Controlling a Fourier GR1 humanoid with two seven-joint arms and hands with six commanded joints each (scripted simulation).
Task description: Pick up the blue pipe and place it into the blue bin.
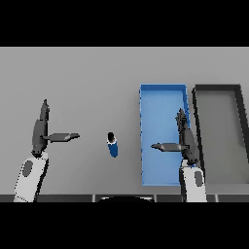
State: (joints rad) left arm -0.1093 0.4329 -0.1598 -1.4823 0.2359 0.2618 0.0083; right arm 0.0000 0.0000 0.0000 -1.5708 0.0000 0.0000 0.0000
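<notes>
Blue pipe (113,145) standing upright on bench (87,78), just left of blue bin (163,88); right hand (184,141), released, hovering over bin, needing leftward reach and side-on grasp; left hand (43,131) idling, released.

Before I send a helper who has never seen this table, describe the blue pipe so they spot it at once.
Start at the blue bin on the grey table; a dark grey bin lies just right of it. Left of the blue bin, apart from its wall, stands the blue pipe, between the left hand and right hand. It is the only small loose object, blue with a black top.
</notes>
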